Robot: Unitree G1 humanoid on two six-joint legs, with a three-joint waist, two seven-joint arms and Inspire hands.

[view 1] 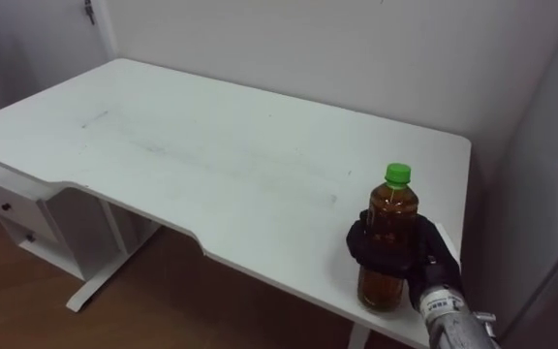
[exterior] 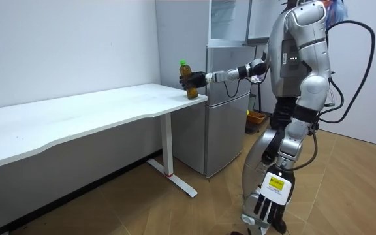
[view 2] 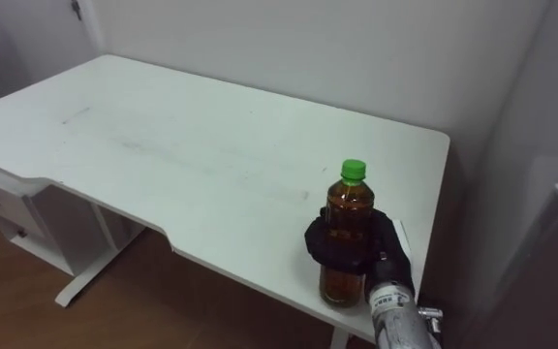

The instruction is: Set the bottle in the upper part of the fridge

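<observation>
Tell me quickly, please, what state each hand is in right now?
Left hand: open, hanging at its side.
Right hand: shut on the bottle.

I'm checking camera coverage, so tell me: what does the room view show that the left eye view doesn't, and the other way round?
Room view: the front of the fridge beside the end of the white table, the robot standing before it, and its left hand hanging open by its leg. Left eye view: the drawer unit under the table's far end. Both: the green-capped bottle, gripped by the right hand at the table's corner.
</observation>
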